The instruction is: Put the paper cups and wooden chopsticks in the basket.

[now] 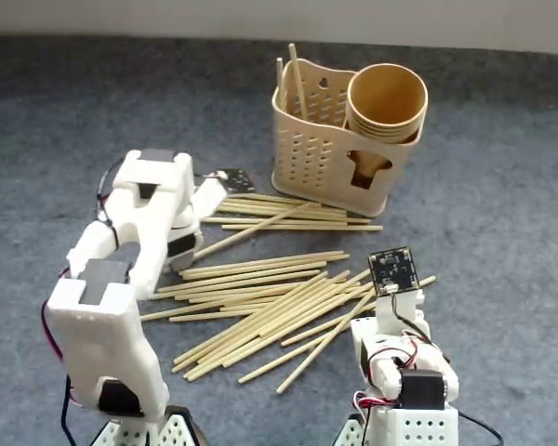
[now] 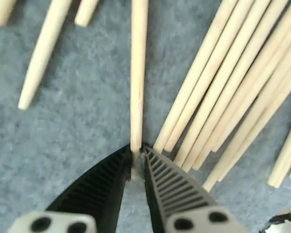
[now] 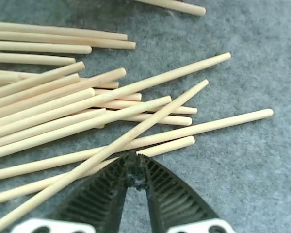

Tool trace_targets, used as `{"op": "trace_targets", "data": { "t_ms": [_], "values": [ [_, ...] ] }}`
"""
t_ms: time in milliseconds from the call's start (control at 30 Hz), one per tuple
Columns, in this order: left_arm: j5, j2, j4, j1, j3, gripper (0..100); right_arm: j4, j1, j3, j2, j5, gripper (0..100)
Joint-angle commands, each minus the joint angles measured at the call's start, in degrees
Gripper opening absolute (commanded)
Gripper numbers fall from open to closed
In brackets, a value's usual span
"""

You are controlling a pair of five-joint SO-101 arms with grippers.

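Where the grey cloth (image 1: 502,214) is spread over the table, many loose chopsticks (image 1: 270,297) are scattered in a wide heap between the two arms, and a smaller row (image 1: 288,212) is laid just in front of the basket (image 1: 325,158). The basket is placed upright at the far side. The paper cups (image 1: 388,98) are stacked inside its right part, and a few upright chopsticks (image 1: 296,79) are stood in its left part. The left gripper (image 2: 137,156) is found low at the cloth, at the left edge of the heap. Its jaws are closed on the end of a single chopstick (image 2: 138,73), which is pinched between the ribbed pads (image 2: 106,187). A tight bundle of neighbours (image 2: 233,82) is seen near this stick on one side, and some separate sticks are seen apart from it on the other side. The right gripper (image 3: 136,162) is held low over the near right part of the heap. Its jaws are brought together at the tips, and nothing is seen gripped between them. Just before these tips the sticks are piled across each other, and one long crossing stick (image 3: 150,119) is laid diagonally over the rest.
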Motion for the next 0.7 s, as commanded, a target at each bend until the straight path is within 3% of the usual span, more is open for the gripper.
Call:
{"op": "trace_targets", "data": {
  "t_ms": [0, 233, 433, 667],
  "values": [
    [-4.9, -0.4, 2.2, -6.5, -2.0, 0, 0.4, 0.5, 8.8, -0.7, 0.5, 0.6],
    [-10.9, -0.4, 8.1, -9.7, -2.0, 1, 0.4, 0.5, 8.8, -0.7, 0.5, 0.6],
    [-7.5, -0.4, 10.0, -9.9, -5.3, 10, 0.4, 0.5, 8.8, -0.7, 0.5, 0.6],
    [-4.3, -3.5, 10.2, -9.5, -5.7, 11, 0.4, 0.5, 8.8, -0.7, 0.5, 0.6]
  ]
}}
